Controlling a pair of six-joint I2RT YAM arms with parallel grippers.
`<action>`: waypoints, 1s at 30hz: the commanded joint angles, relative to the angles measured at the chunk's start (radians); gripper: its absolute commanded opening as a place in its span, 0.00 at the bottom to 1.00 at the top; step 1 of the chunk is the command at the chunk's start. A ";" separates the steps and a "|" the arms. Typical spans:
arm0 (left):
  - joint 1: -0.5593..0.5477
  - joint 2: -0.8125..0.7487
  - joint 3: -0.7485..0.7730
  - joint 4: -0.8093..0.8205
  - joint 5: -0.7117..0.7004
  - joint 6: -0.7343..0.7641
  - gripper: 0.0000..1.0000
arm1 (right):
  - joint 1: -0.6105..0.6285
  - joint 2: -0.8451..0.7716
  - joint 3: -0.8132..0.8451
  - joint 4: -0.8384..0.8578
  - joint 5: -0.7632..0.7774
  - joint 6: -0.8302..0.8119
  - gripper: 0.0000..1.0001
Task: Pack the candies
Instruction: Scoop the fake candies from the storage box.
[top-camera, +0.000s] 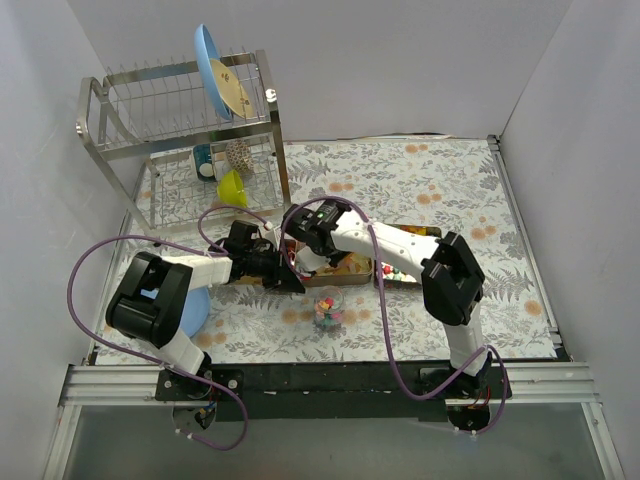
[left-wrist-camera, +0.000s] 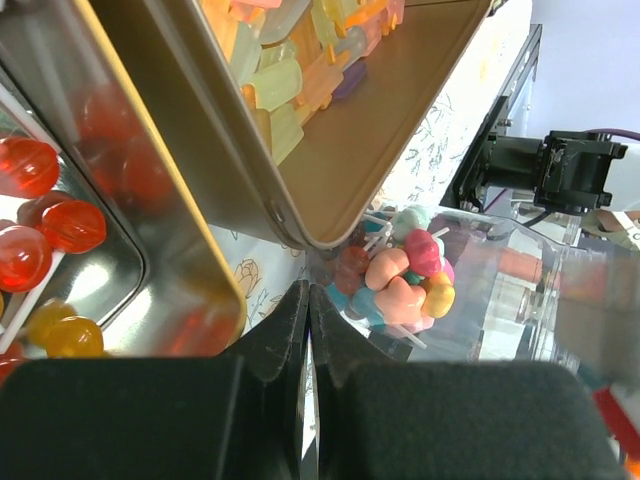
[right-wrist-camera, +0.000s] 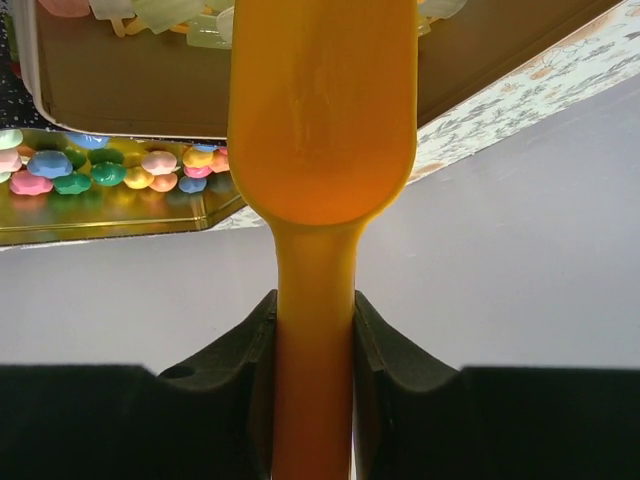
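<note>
White walls enclose a floral-patterned surface (top-camera: 450, 190), with a wire dish rack (top-camera: 180, 130) at 10 o'clock and a blue bowl (top-camera: 197, 310) at 8 o'clock. Separate metal trays sit side by side at centre, and a clear jar (top-camera: 328, 308) stands just beside them at 6 o'clock. The candies (left-wrist-camera: 280, 80) are located mainly in the trays: pale flat pieces in one, multicoloured nuggets in another, red pieces in a third. A smaller quantity already lies in the jar. The right end effector (right-wrist-camera: 315, 320) pinches the handle of the orange scoop (right-wrist-camera: 320, 110), whose bowl is positioned at the pale-piece tray. Whether the scoop carries a load cannot be determined. The left end effector (left-wrist-camera: 309, 300) has its jaws pressed together just beside a tray corner, with nothing visible between them. Assessment: packing is at an early-to-middle stage. The jar is partly filled, and the bulk of the stock is in the trays, awaiting transfer.
</note>
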 joint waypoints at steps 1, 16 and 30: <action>-0.001 -0.001 0.020 0.016 0.034 0.011 0.00 | -0.055 -0.020 -0.043 -0.025 -0.101 -0.039 0.01; -0.001 0.064 0.045 0.050 0.068 0.005 0.00 | -0.187 -0.027 -0.144 0.133 -0.165 -0.273 0.01; -0.006 0.183 0.084 0.135 0.090 -0.070 0.00 | -0.107 0.106 -0.013 0.069 -0.296 -0.028 0.01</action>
